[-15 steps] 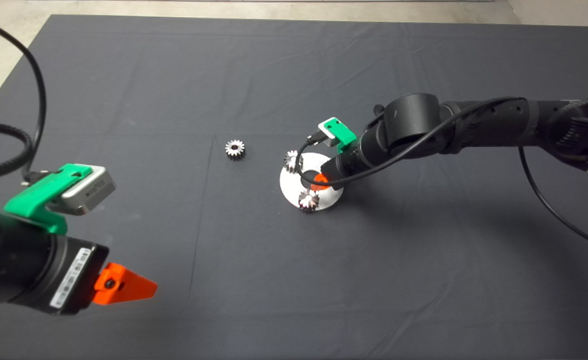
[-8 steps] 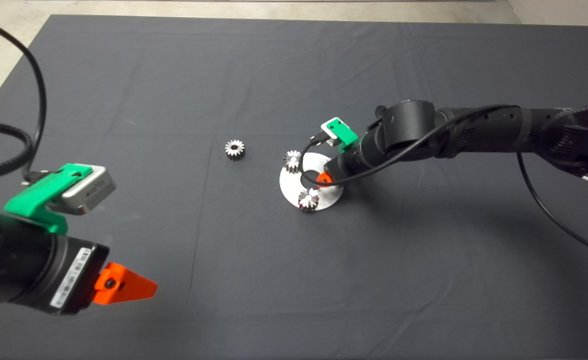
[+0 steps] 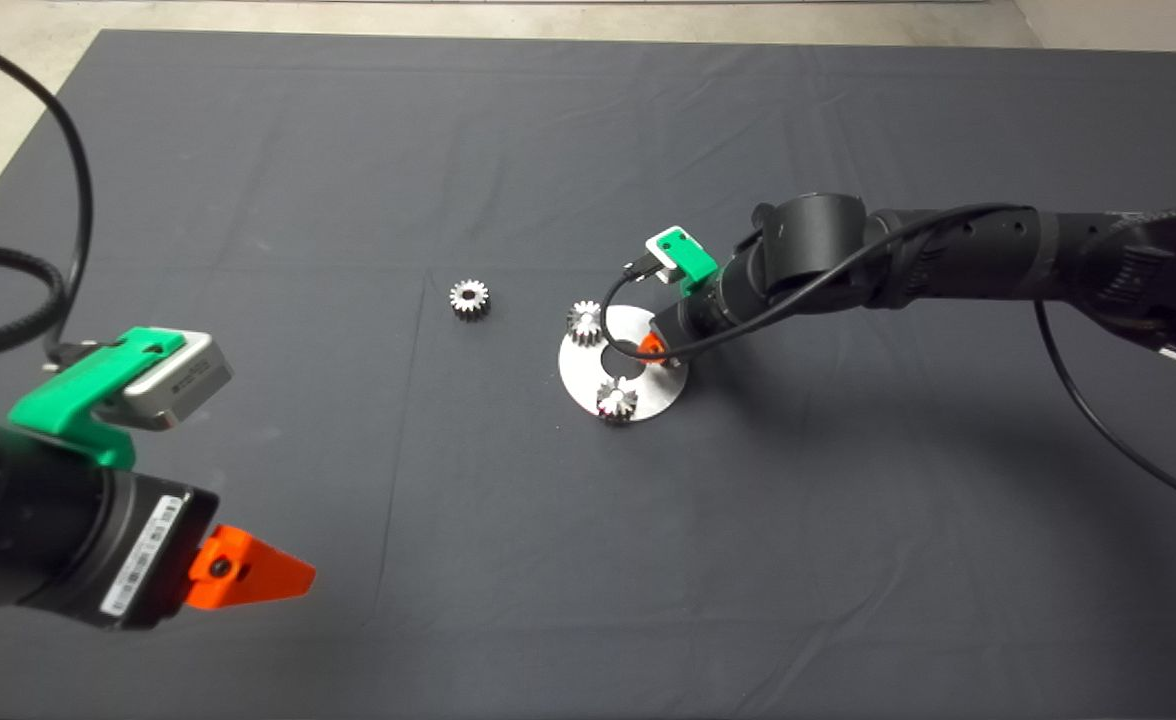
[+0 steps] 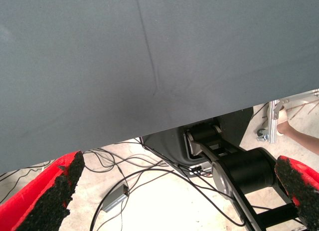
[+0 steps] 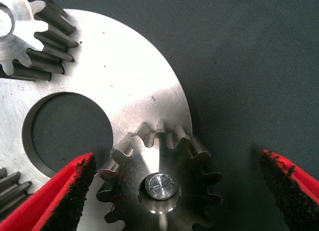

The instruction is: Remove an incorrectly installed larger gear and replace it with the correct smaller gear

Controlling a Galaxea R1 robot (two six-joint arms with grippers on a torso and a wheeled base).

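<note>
Right tool poised over the larger gear

The larger gear (image 5: 159, 183) is seated on a pin at the round steel plate's (image 5: 124, 84) edge, framed by the spread right tool (image 5: 177, 191). It is judged heavy, rigid and slippery; opposite tooth flanks are best gripped. The left tool (image 4: 182, 196), also spread, is parked.

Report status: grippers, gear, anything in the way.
Right gripper open, fingers either side of the larger gear on the round plate. Left gripper parked open at lower left. Smaller gear loose on the mat. Nothing in the way.
</note>
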